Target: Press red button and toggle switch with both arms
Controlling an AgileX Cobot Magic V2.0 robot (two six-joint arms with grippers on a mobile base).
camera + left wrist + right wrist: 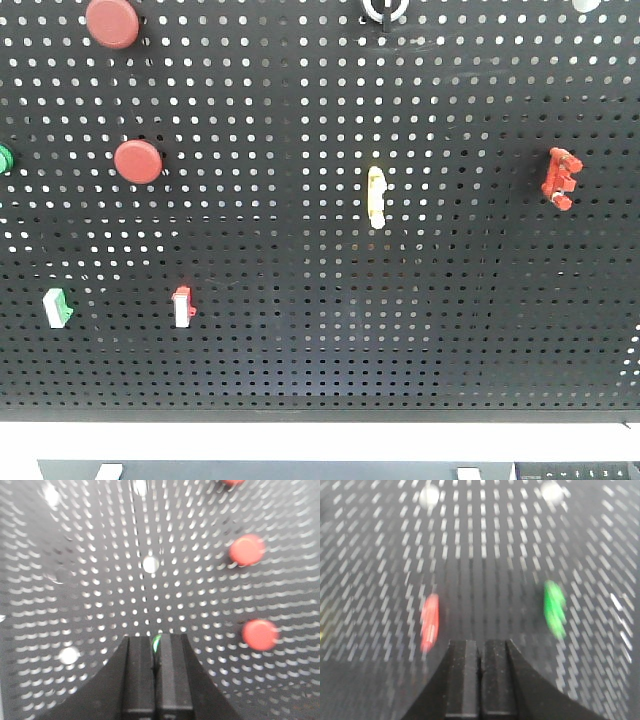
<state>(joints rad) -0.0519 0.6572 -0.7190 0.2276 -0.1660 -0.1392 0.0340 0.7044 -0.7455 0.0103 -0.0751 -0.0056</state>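
Note:
Two round red buttons sit on the black pegboard [300, 350], one at the top left [113, 22] and one lower [138, 161]. The toggle switch [384, 10], with a white ring and black lever, is cut off by the top edge. No gripper shows in the front view. In the left wrist view my left gripper [155, 640] is shut and empty, with the red buttons [247, 550] [260, 634] off to its right and a green sliver [157, 641] showing just behind its tips. My right gripper [480, 644] is shut and empty, facing the board between a blurred red bracket [430, 621] and a green piece [554, 608].
Also on the board are a green rocker switch [58, 307], a red rocker switch [182, 306], a yellow piece [376, 197], a red bracket [561, 178] and a green knob [3, 158] at the left edge. A white ledge [320, 440] runs below the board.

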